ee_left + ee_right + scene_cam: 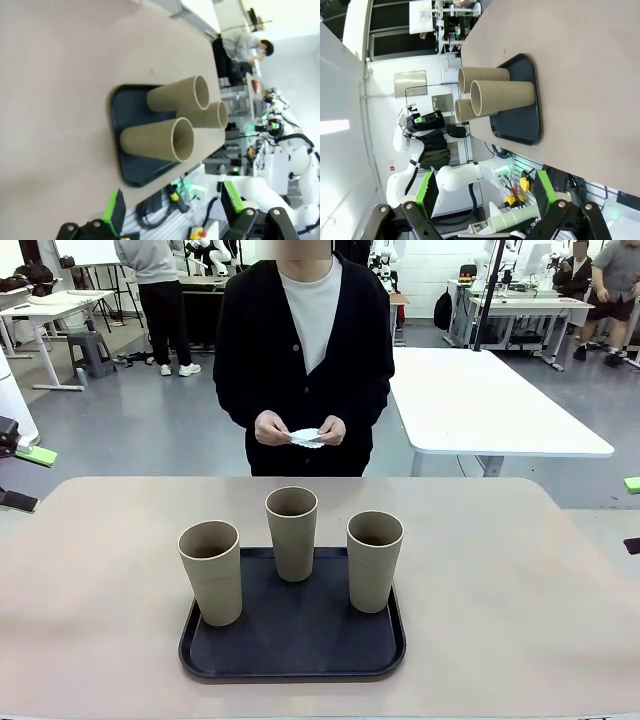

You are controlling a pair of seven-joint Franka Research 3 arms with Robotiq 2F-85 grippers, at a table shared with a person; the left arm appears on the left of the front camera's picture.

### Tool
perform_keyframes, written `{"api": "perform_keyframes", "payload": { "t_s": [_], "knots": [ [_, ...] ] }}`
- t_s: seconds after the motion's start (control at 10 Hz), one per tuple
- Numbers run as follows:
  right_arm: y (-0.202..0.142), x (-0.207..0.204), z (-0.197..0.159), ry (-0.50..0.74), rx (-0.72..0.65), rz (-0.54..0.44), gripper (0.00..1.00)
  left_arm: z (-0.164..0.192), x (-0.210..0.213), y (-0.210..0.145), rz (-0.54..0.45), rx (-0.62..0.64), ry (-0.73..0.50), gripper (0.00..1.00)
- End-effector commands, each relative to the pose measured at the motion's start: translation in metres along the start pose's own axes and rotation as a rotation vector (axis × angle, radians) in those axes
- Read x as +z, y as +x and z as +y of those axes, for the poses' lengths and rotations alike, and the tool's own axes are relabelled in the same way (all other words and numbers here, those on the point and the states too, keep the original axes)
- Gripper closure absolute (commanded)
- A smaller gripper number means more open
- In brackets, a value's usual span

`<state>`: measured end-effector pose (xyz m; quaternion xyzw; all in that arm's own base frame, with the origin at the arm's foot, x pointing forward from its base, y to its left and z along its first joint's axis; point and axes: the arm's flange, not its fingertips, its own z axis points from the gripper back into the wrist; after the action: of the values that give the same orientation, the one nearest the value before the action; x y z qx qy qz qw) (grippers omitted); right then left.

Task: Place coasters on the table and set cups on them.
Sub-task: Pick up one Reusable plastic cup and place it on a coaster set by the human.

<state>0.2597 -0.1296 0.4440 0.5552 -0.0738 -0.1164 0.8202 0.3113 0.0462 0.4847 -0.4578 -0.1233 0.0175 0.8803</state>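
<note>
Green pads (112,207) spread wide, the left gripper (173,202) hangs empty off the nine o'clock side of the beige table (100,570). On a black tray (300,635) at the table's six o'clock edge stand three tan matte cups, upright and apart from one another: the left cup (211,572) at the tray's nine o'clock, the middle cup (292,533) at twelve, the right cup (374,560) at three. None has a coaster under it. The right gripper (485,192), off at three o'clock, is likewise spread and holds nothing. Beyond the table at twelve o'clock, a person's hands (270,427) pinch the white paper coasters (307,437); how many I cannot tell.

I judge the cups light, stiff and tall enough to tip easily. Take one from the side around mid-wall, gently, since the upward-widening taper would stop it slipping down through the pads. The coasters look flimsy and floppy — best laid flat by fingertips at the edge, with each cup lowered straight down so it does not drag the paper
</note>
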Motion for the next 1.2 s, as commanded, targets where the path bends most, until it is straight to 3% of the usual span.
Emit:
{"api": "perform_keyframes", "payload": {
  "t_s": [0.0, 1.1],
  "knots": [
    [0.0014, 0.0023, -0.0016, 0.005, -0.006, -0.013, 0.0, -0.0024, -0.0036, 0.0003, 0.01, -0.013, -0.005, 0.0],
    [0.0014, 0.0023, -0.0016, 0.005, -0.006, -0.013, 0.0, -0.0024, -0.0036, 0.0003, 0.01, -0.013, -0.005, 0.0]
  ]
}}
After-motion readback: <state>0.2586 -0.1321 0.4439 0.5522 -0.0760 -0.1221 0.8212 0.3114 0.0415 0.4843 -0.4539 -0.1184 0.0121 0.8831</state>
